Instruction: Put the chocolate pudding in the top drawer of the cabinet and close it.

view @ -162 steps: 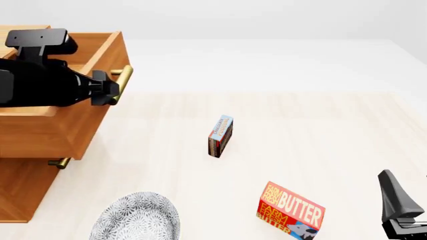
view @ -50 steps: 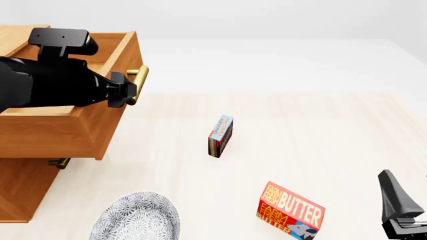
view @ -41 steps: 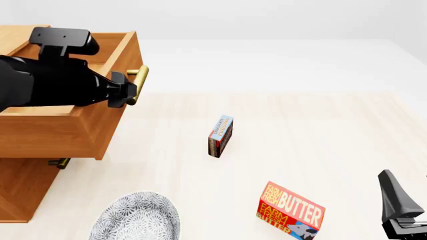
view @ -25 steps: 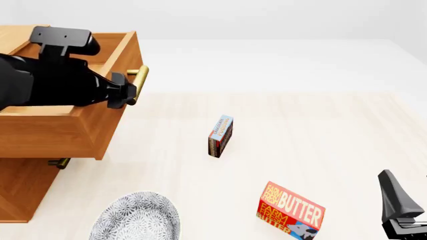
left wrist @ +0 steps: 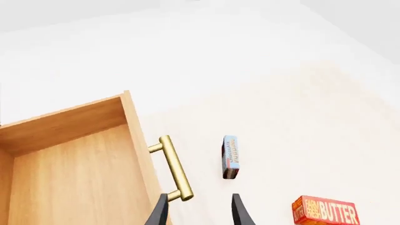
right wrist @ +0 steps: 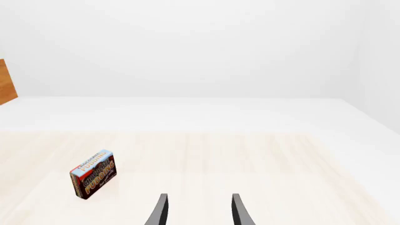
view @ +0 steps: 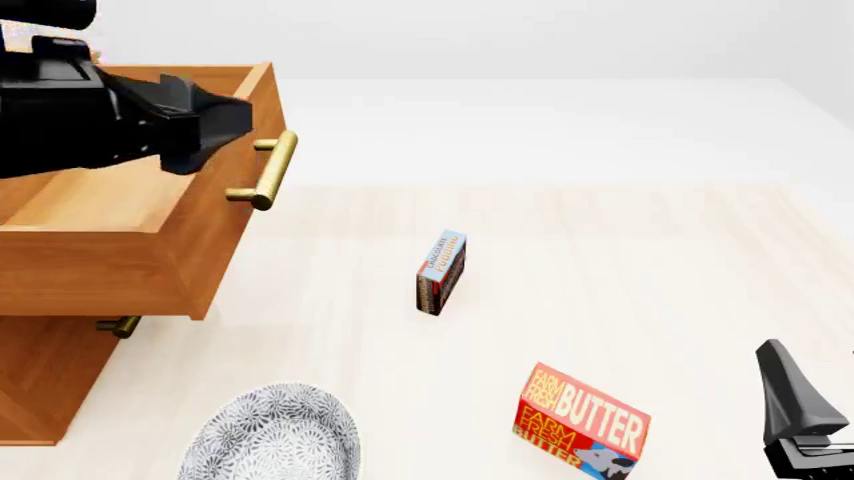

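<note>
The chocolate pudding [view: 442,272] stands on its edge mid-table, light blue face up; it also shows in the wrist views [left wrist: 231,157] [right wrist: 93,174]. The cabinet [view: 47,380] stands at the left with its top drawer [view: 127,215] pulled out and nothing inside it [left wrist: 69,183]. My left gripper [view: 216,122] hovers open above the drawer's front, apart from the brass handle [view: 267,170]; in the left wrist view the gripper [left wrist: 198,213] has the handle [left wrist: 172,168] just ahead of it. My right gripper [right wrist: 200,211] is open low at the right [view: 801,425], holding nothing.
A red Farm Fresh Butter box [view: 582,420] stands near the front, right of centre. A patterned grey plate [view: 274,435] lies at the front left, by the cabinet. The lower drawer's handle [view: 118,326] peeks out under the top drawer.
The left gripper let go of the handle and rose up and back to the left. The drawer stays where it was pulled out; the right arm has not moved.
</note>
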You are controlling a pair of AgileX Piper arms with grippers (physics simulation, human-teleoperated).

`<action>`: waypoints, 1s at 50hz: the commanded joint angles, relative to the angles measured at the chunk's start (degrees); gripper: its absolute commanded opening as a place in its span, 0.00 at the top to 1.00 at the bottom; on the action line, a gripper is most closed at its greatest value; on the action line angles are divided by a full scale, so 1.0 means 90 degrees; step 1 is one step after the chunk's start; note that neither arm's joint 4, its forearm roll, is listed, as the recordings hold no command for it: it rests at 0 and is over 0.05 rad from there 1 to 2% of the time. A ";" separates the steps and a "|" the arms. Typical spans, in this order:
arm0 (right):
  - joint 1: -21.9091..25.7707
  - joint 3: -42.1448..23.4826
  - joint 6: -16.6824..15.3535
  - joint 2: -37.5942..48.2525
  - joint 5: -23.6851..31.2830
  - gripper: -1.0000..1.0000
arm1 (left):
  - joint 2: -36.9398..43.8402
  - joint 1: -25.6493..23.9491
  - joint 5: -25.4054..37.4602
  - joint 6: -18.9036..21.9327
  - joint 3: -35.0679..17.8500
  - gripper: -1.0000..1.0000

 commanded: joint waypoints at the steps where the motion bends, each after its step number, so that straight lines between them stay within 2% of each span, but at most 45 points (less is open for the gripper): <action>1: 0.0000 0.0000 0.0001 0.0000 0.0000 0.00 | -0.0655 -0.0205 -0.0282 0.0562 -0.0077 0.00; 4: 0.0001 0.0000 0.0000 0.0000 -0.0001 0.00 | -0.0711 -0.0157 -0.0302 0.0605 -0.0043 0.00; 14: 0.0000 0.0000 0.0001 0.0000 0.0000 0.00 | -0.1457 -0.0155 -0.0535 0.0870 0.0640 0.00; 17: 0.0000 0.0000 0.0000 0.0000 0.0001 0.00 | -0.1719 -0.0058 -0.0692 0.1038 0.0872 0.00; 18: 0.0001 0.0000 0.0001 0.0000 0.0000 0.00 | -0.1814 -0.0078 -0.0747 0.1260 0.1016 0.00; 20: 0.0000 0.0000 0.0001 0.0000 0.0000 0.00 | -0.1943 -0.0234 -0.0802 0.1301 0.1147 0.00; 23: 0.0000 0.0000 -0.0001 0.0000 0.0000 0.00 | -0.2117 -0.0124 -0.0815 0.1359 0.1285 0.00; 24: 0.0000 0.0000 0.0001 0.0000 0.0000 0.00 | -0.2319 -0.0191 -0.0878 0.1583 0.1452 0.00; 28: 0.0001 0.0000 0.0000 0.0000 0.0000 0.00 | -0.2593 -0.0205 -0.0941 0.1477 0.1492 0.00; 29: 0.0000 0.0000 0.0001 0.0000 0.0000 0.00 | -0.2657 -0.0477 -0.0941 0.1416 0.1655 0.00; 38: -0.0001 0.0000 0.0001 0.0000 -0.0001 0.00 | -0.3495 -0.0568 -0.1265 0.1648 0.2391 0.00; 41: 0.0000 0.0000 0.0000 0.0000 0.0000 0.00 | -0.3661 -0.0591 -0.1235 0.1457 0.2471 0.00; 47: 0.0000 0.0000 0.0000 0.0000 0.0000 0.00 | -0.4282 -0.0543 -0.1275 0.1511 0.3126 0.00; 49: 0.0000 0.0000 0.0003 0.0000 -0.0001 0.00 | -0.4437 -0.0765 -0.1439 0.1684 0.3520 0.00; 50: -0.0001 0.0000 -0.0001 0.0000 0.0000 0.00 | -0.4585 -0.0690 -0.1456 0.1681 0.3661 0.00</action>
